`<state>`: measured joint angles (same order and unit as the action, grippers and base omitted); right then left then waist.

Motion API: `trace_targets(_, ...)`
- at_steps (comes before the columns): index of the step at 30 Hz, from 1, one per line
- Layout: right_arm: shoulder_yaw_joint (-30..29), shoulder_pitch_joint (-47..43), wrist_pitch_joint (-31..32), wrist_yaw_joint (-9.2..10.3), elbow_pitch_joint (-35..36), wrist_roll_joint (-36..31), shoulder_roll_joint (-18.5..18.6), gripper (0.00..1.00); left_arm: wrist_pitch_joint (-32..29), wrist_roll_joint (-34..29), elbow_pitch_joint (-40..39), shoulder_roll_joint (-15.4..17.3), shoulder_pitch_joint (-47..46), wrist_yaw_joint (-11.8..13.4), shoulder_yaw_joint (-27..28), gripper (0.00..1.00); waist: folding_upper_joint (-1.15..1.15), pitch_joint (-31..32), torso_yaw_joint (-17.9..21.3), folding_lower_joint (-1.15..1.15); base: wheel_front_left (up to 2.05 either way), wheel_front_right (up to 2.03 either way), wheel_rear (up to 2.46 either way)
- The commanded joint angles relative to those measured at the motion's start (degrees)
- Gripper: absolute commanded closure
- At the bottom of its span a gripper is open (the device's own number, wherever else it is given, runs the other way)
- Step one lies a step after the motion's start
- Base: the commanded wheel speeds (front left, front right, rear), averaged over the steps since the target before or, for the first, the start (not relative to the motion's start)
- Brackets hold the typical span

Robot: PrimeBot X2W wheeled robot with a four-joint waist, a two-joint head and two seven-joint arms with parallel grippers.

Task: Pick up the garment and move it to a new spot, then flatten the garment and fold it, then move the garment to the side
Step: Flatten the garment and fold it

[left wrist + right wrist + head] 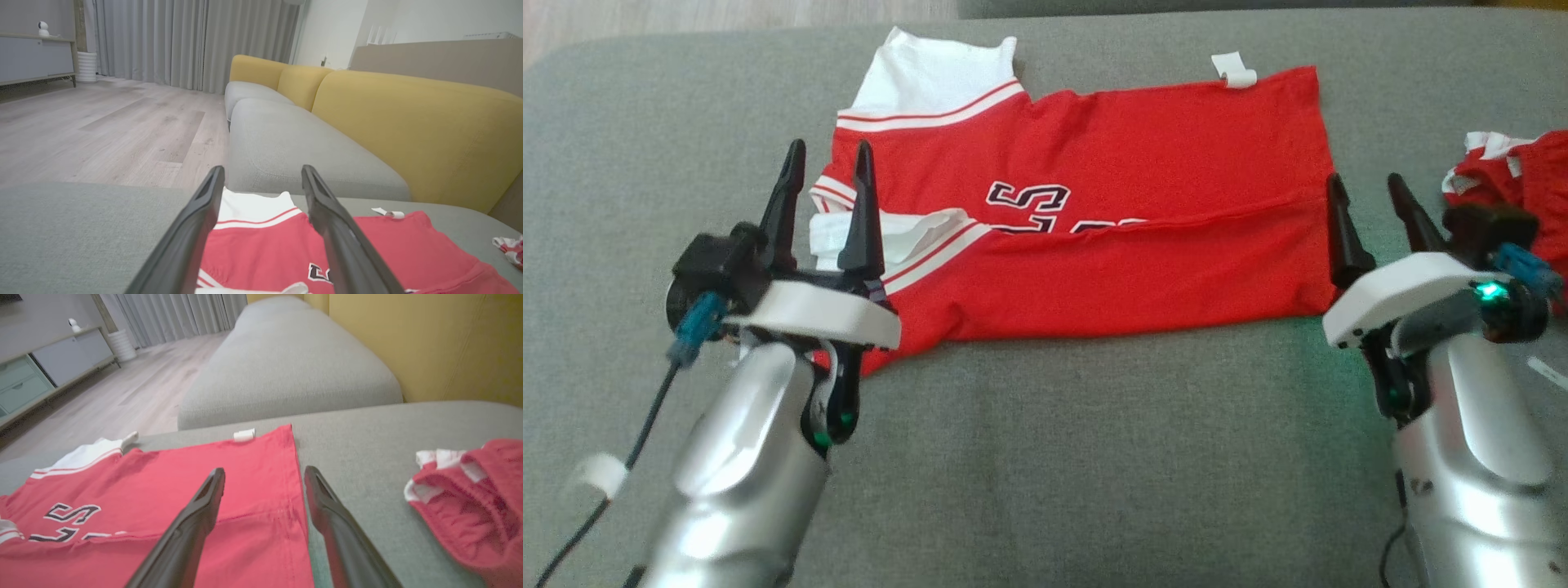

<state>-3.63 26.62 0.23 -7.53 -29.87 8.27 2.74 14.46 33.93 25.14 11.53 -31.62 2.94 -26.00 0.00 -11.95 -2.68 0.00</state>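
1. Red sleeveless jersey [1111, 269] with white trim and black-and-white numerals lies spread across the grey fabric sofa seat [1094, 457], its length running left to right.
2. Its near long edge is folded over the middle, so the fold line hides the lower half of the numerals.
3. A small white tag [1235, 69] sticks out at the far edge of the jersey, towards its right end.
4. The left gripper [830, 151] stands at the left end of the jersey, jaws spread apart with nothing between them.
5. In the head view its two dark fingers rise over the white-trimmed armhole; whether the tips touch the cloth I cannot tell.
6. In the left wrist view the jersey [265, 249] lies low between and beyond the left gripper [262, 169] fingers.
7. The right gripper [1364, 181] stands at the right end of the jersey, jaws likewise apart and holding nothing.
8. In the right wrist view the hem of the jersey [163, 486] runs between the fingers of the right gripper [264, 471]: one finger over red cloth, the other over bare grey seat.
9. A second, crumpled red-and-white garment [1515, 175] lies on the seat to the right of the right gripper, apart from the jersey.
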Motion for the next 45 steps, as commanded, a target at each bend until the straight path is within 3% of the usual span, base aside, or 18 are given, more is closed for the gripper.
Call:
trace_targets(1, 0.8, -1.3, -0.8, 0.04, 3.3, -1.1, 0.1, 0.00, 0.5, -0.9, -3.3, 1.1, 1.0, -0.1, 2.5, 0.00, 0.00, 0.8, -0.1, 0.00, 0.00, 0.00, 0.00)
trace_targets(7, -1.0, -9.7, -0.9, 0.04, 11.1, -3.0, 0.1, 0.00, 0.1, -0.8, -10.6, 1.9, 11.2, 0.7, 2.4, 0.00, 0.00, 3.1, -0.4, 0.00, 0.00, 0.00, 0.00)
trace_targets(15, -2.2, -18.3, 1.2, 0.04, 18.8, -2.3, 0.1, 0.00, -6.6, 3.0, -13.8, 3.3, 20.2, 4.1, 2.9, 0.00, 0.00, 2.9, -0.8, 0.00, 0.00, 0.00, 0.00)
trace_targets(25, 0.1, -18.1, 4.5, 0.04, 23.8, -2.4, 0.1, 0.00, -12.4, 7.8, -7.3, 2.9, 17.9, 6.4, 5.9, 0.00, 0.00, -2.2, 1.1, 0.00, 0.00, 0.00, 0.00)
trace_targets(31, 0.8, -16.4, 5.9, 0.04, 22.9, -2.5, 0.1, 0.00, -15.5, 9.7, -4.1, 2.2, 15.8, 5.8, 5.7, 0.01, 0.00, -4.3, 1.9, 0.00, 0.00, 0.00, 0.00)
trace_targets(32, 0.8, -16.1, 6.0, 0.04, 22.3, -2.5, 0.1, 0.00, -16.0, 9.9, -3.8, 2.0, 15.6, 5.6, 5.4, 0.23, 0.00, -4.4, 1.9, 0.00, 0.00, 0.00, 0.00)
trace_targets(33, 0.7, -15.7, 6.1, 0.04, 21.6, -2.5, 0.1, 0.00, -16.3, 10.1, -3.8, 1.9, 15.5, 5.2, 5.2, 0.58, 0.00, -4.6, 1.9, 0.00, 0.00, 0.00, 0.00)
trace_targets(34, 0.6, -15.4, 6.3, 0.04, 20.8, -2.2, 0.1, 0.00, -16.1, 10.6, -3.9, 1.6, 15.5, 4.9, 5.4, 0.75, 0.00, -4.7, 1.9, 0.00, 0.00, 0.00, 0.00)
trace_targets(35, 0.6, -15.1, 6.6, 0.04, 19.9, -1.8, 0.1, 0.00, -15.8, 11.0, -4.1, 1.4, 15.5, 4.7, 5.7, 1.00, 0.00, -4.8, 1.8, 0.00, 0.00, 0.00, 0.00)
trace_targets(41, 1.0, -12.6, 7.5, 0.04, 13.6, 0.2, 0.1, 0.00, -12.5, 9.6, -5.9, 1.8, 14.8, 4.8, 6.0, 1.00, 0.00, -4.8, 1.0, 0.00, 0.00, 0.00, 0.00)
trace_targets(43, 1.2, -11.5, 7.5, 0.04, 11.2, 0.9, 0.1, 0.20, -11.6, 9.3, -7.0, 1.9, 14.7, 4.7, 6.1, 1.00, 0.00, -4.6, 0.6, 0.00, 0.00, 0.00, 0.00)
trace_targets(45, 1.3, -10.4, 7.5, 0.04, 8.5, 2.0, 0.1, 0.57, -11.0, 9.0, -8.2, 2.2, 14.6, 4.8, 6.1, 1.00, 0.00, -4.2, 0.2, 0.00, 0.00, 0.00, 0.00)
